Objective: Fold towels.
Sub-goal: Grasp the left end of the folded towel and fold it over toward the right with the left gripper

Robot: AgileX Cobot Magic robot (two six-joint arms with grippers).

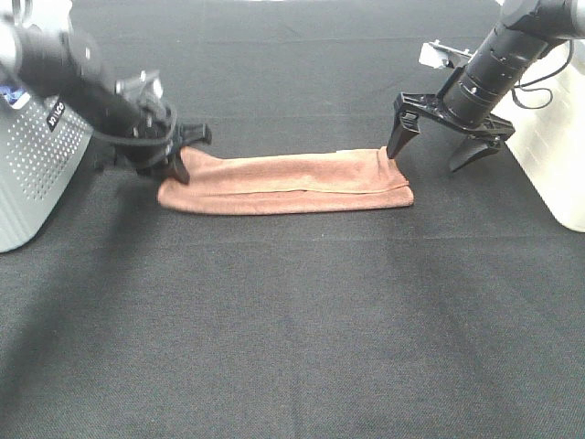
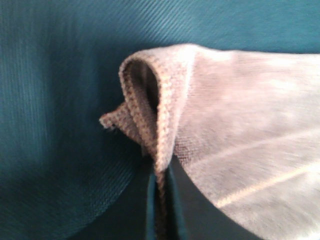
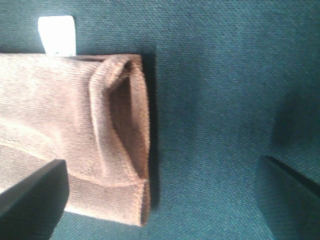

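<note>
Landmark: I place everything off the grey perforated basket at the edge of the black table cover.
Towel: the terracotta towel lies on the cover as a long, narrow folded strip. One short end is near the basket and the strip runs straight away from it.
Towel, basket end: my left wrist view shows the stitched edge here raised and curled over into a small loop. The rest of the strip lies flat.
Towel, far end: my right wrist view shows the layers gaping open in a pocket. A small white tag sticks out at one corner.
Left gripper: the left gripper sits just beside the basket and is pinched tight on the towel's stitched edge. The cloth is squeezed between its two dark fingers.
Right gripper: the right gripper is well apart from the basket, at the towel's far end, with its jaws spread wide and nothing between them. One fingertip is at the towel's far corner, and I cannot tell whether it touches. The other is over bare cover, farther still from the basket.
Other: a white container stands beyond the right gripper, farthest from the basket.
</note>
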